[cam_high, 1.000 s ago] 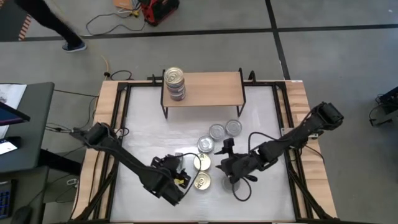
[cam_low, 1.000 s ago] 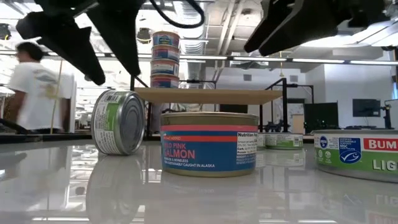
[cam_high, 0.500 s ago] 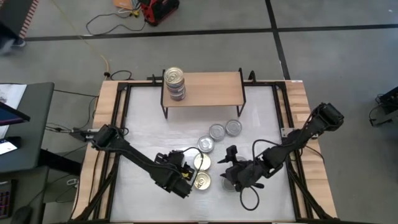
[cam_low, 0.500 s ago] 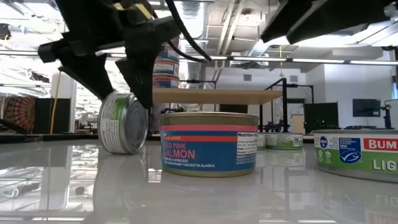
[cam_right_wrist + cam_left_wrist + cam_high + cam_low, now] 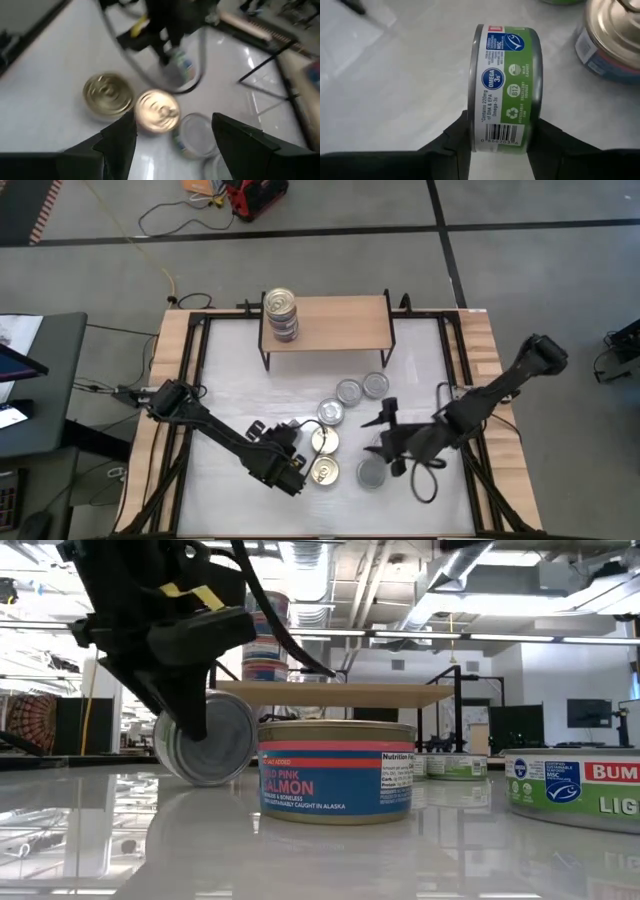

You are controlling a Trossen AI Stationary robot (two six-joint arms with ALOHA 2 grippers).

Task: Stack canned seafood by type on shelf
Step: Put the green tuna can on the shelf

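The left gripper [image 5: 291,465] was down at the table [image 5: 240,380], near the middle from front to back, with its fingers [image 5: 457,142] closed on either flat end of a green-labelled can [image 5: 505,85] that stood on its rim. In the low view that same can [image 5: 207,737] showed a silver end, tilted slightly, with the dark gripper [image 5: 180,690] wrapped over it, just left of a salmon can [image 5: 336,772] sitting flat on the table.

The right gripper [image 5: 388,430] hung above the table to the right of the loose cans, its two fingers [image 5: 117,145] spread wide and holding nothing. Below and beyond it lay two gold-lidded cans [image 5: 324,440] and a silver-lidded can [image 5: 372,472]; three more silver-topped cans [image 5: 349,391] clustered nearer the shelf.

The shelf [image 5: 340,320] stood at the far side of the table, and a stack of cans [image 5: 281,312] sat on its left end, the rest of the board bare. A Bumble Bee can [image 5: 575,785] sat at the right edge in the low view.
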